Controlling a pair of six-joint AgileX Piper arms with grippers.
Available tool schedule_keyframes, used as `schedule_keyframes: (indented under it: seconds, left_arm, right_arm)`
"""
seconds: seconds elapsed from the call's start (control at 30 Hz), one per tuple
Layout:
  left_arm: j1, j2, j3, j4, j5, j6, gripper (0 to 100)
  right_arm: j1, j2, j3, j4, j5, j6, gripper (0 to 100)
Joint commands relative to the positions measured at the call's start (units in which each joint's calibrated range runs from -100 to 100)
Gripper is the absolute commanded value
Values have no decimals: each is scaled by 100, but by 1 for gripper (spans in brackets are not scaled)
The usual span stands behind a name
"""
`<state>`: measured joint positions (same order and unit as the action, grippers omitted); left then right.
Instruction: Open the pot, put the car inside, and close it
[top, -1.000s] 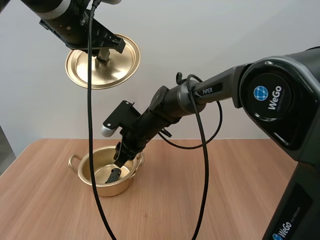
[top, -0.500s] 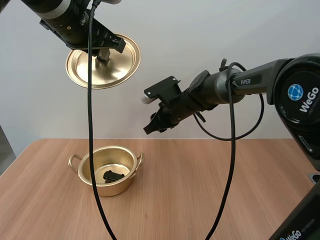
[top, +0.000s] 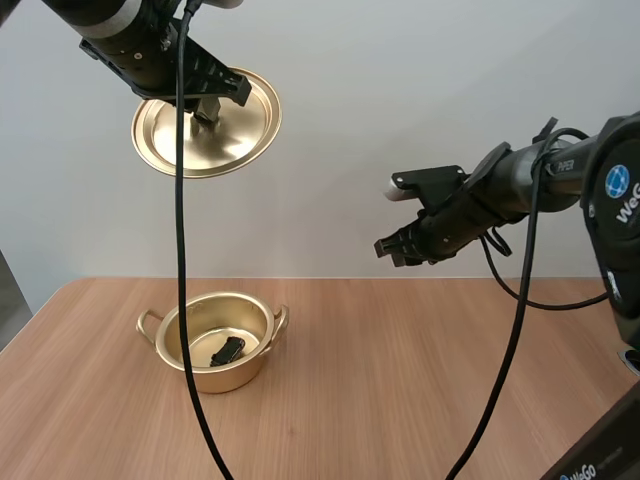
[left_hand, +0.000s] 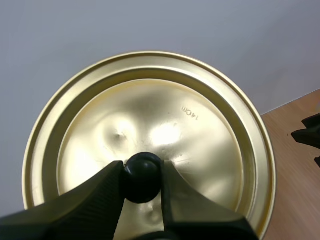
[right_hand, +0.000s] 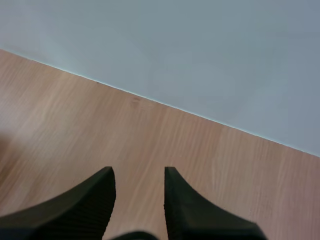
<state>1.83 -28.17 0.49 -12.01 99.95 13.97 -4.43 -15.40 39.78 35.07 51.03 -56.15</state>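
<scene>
desk (top: 430, 380) is carrying the open pot (top: 236, 377) at left | lid (top: 232, 135) is hanging high above it, left hand (top: 209, 106) pinching its black knob (left_hand: 143, 169) | right hand (top: 392, 249) is hovering at right, fingers apart, empty | car (top: 228, 350) is lying inside the pot

Right fingers (right_hand: 85, 210) apart above wooden table (right_hand: 210, 165), near its far edge

Air over pot (top: 226, 378) free, nothing across mouth. Lid (top: 222, 140) high up in my left gripper (left_hand: 142, 172); my right gripper (top: 386, 249) well aside over bare table (top: 420, 400).
</scene>
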Motion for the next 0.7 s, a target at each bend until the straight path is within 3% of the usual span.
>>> schedule_keyframes:
  seconds: [0.0, 0.2, 0.3, 0.6, 0.67]
  left_arm:
    - [2, 1, 6, -3, 5, 11, 0]
    - [2, 1, 6, -3, 5, 22, 0]
    - [2, 1, 6, -14, 5, 22, 0]
    - [2, 1, 6, -30, 5, 31, 0]
    - [2, 1, 6, -92, 5, 31, 0]
  right_arm:
    - [-5, -316, 439, 109, -705, -47, 46]
    - [-5, -1343, 1006, 906, -1378, -605, 17]
    - [-5, -2001, 1335, 1708, -1959, -1232, 1]
    - [-5, -3993, 2604, 6127, -2849, -4385, 0]
    - [-5, -4331, 2861, 6493, -2727, -4385, 0]
